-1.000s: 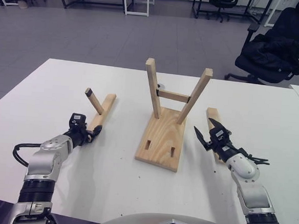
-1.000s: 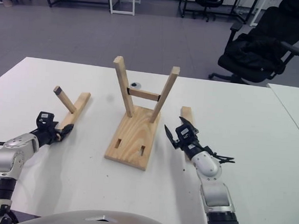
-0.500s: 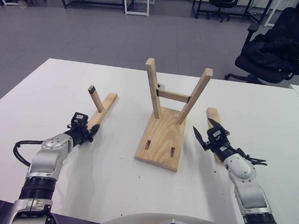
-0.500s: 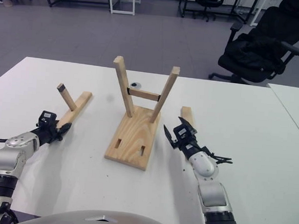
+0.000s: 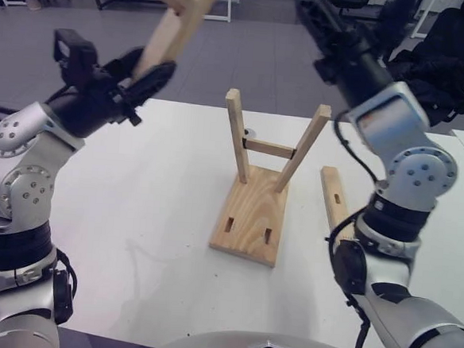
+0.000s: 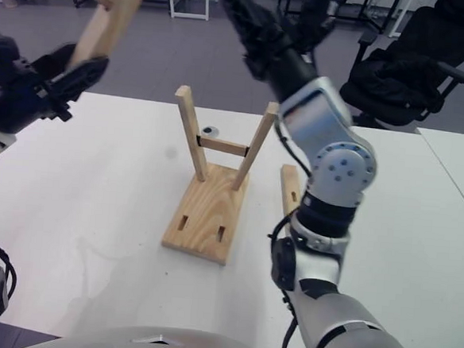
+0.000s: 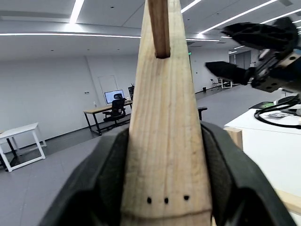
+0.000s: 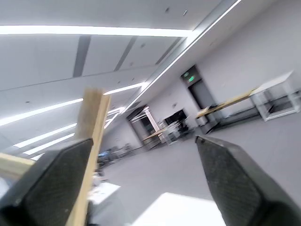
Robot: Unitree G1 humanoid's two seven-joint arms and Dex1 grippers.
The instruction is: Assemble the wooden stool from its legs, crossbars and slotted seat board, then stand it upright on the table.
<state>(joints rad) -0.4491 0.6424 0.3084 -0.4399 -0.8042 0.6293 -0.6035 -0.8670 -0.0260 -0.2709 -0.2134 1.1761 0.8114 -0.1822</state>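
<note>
The slotted seat board [image 5: 249, 219] lies flat mid-table with two legs [image 5: 236, 134] joined by a crossbar [image 5: 269, 149] standing up from its far end. My left gripper [image 5: 147, 76] is raised high over the table's left side, shut on a wooden leg [image 5: 175, 19] that carries a crossbar stub [image 7: 159, 26]. In the left wrist view the leg [image 7: 164, 141] sits clamped between both fingers. My right gripper [image 8: 141, 141] is raised above the standing legs, open and empty. A loose leg [image 5: 335, 201] lies on the table right of the board.
The white table [image 5: 148, 240] has bare room left and in front of the board. A black office chair [image 6: 407, 67] stands beyond the table's far right corner. Desk frames [image 5: 212, 5] stand far back on the grey floor.
Both arms have swung up from the table. The left gripper lifted its leg with the crossbar stub off the table. The right gripper rose empty, leaving the loose leg lying.
</note>
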